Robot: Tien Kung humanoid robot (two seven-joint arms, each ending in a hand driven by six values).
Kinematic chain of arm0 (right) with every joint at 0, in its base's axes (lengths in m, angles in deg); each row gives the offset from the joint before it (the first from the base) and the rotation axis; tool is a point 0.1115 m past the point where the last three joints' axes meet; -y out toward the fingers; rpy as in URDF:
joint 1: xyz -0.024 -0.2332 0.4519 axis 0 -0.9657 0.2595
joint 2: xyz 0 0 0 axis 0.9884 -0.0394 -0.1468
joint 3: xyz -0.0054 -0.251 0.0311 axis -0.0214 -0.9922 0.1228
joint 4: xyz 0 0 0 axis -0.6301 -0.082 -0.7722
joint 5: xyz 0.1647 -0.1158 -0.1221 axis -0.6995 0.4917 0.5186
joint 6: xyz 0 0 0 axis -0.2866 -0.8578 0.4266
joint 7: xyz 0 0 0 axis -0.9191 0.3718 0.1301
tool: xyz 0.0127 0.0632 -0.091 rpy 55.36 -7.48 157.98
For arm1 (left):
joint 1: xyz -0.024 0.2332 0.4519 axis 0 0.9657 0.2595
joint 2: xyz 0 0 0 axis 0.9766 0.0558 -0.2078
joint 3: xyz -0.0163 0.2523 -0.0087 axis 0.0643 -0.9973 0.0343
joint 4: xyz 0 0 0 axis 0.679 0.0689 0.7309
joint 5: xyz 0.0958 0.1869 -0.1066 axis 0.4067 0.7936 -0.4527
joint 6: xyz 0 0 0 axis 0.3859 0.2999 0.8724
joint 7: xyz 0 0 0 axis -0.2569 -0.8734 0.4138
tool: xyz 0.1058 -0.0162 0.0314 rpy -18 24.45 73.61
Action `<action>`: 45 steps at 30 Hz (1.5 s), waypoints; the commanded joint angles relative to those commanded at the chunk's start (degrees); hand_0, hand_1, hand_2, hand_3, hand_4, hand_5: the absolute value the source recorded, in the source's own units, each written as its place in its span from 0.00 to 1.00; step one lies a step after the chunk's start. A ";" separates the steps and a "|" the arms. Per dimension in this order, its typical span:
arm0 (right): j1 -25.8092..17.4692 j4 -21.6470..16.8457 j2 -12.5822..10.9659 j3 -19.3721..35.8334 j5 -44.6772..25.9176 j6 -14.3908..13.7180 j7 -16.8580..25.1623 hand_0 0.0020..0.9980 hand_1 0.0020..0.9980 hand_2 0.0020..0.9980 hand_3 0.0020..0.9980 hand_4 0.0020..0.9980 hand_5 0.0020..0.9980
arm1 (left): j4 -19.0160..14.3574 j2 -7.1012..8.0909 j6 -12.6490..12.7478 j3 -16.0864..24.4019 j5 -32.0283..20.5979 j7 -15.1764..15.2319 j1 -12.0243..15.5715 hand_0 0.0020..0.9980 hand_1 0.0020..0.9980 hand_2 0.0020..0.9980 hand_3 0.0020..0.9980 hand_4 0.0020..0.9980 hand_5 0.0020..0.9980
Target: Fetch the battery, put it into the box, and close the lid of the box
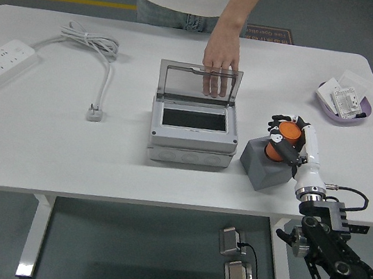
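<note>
Fingers [274, 144] of right hand [287, 139] clamped on orange battery [286, 134], just above grey holder [264, 164]. Person's hand [220, 64] props lid [200, 84] upright; box [192, 130] open to receive battery.

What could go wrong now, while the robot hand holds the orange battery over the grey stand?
1. The right robot hand grips the orange battery low over the grey stand; carried sideways, it might catch the stand and lose the battery.
2. The box opening is narrow, so the battery may hit the rim.
3. A person's hand holds the lid up; the robot hand could bump it.
</note>
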 joint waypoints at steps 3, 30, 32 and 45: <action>0.28 -0.68 -0.11 0.24 0.78 -0.50 -0.48 0.48 0.48 0.46 0.39 0.00 0.00 | 0.00 -0.01 0.08 0.09 0.04 -0.03 -0.02 0.73 0.74 0.72 0.78 0.83 0.50; 11.86 -8.47 -1.48 -5.19 27.46 -1.11 -17.58 0.23 0.29 0.34 0.33 0.00 0.00 | 0.00 0.05 0.67 -0.40 -0.93 -0.71 0.54 0.73 0.74 0.72 0.78 0.83 0.51; 13.10 -8.21 -1.26 -5.80 30.63 -0.46 -19.47 0.23 0.29 0.34 0.33 0.00 0.00 | 0.00 0.07 0.70 -0.43 -0.97 -0.81 0.61 0.73 0.74 0.72 0.78 0.83 0.51; 21.70 -3.30 1.03 -15.20 50.42 3.24 -25.77 0.22 0.28 0.34 0.32 0.00 0.00 | 0.00 0.25 0.81 -0.38 -0.78 -0.99 0.39 0.73 0.74 0.72 0.78 0.83 0.51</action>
